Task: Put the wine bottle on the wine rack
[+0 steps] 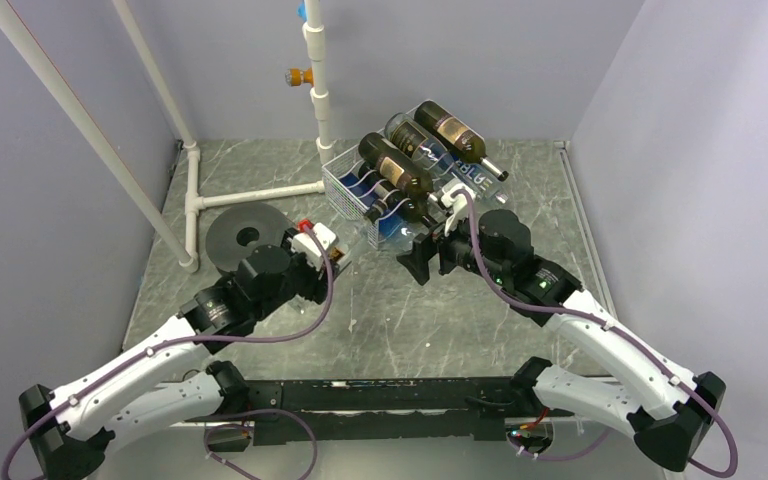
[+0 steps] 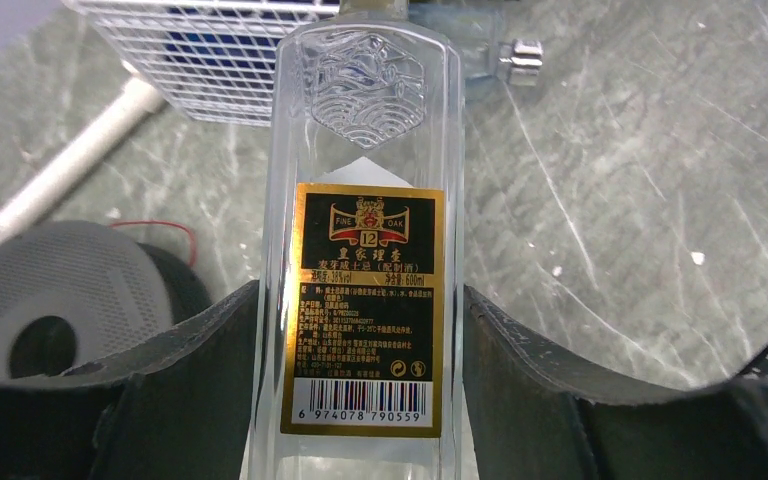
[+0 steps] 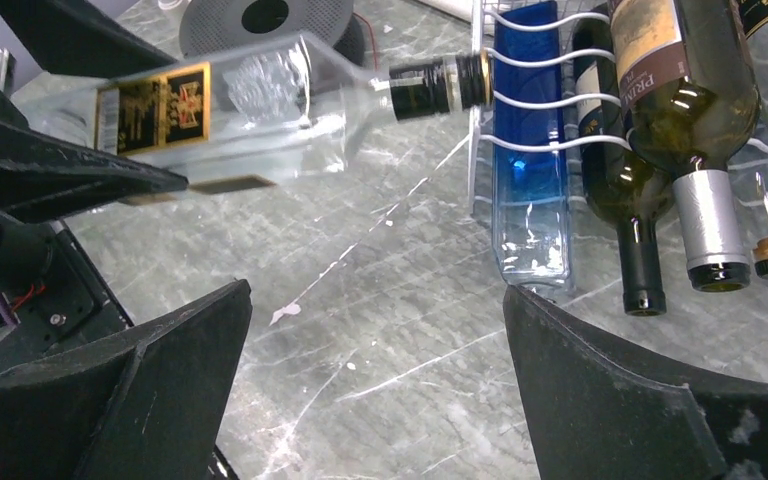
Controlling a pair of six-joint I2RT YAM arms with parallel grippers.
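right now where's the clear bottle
Left wrist view, centre: the clear bottle is held in the left claw, neck pointing at the wine rack just ahead.

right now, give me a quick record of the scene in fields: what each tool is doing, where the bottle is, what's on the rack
left tool: shut on the clear bottle, gripping its labelled body
clear bottle: held near level, cap end at the wine rack, not yet in a cradle
right tool: open, holding nothing, above the table in front of the rack
wine rack: holds several bottles, among them a dark bottle and a blue bottle
black spool: on the table, left of the rack
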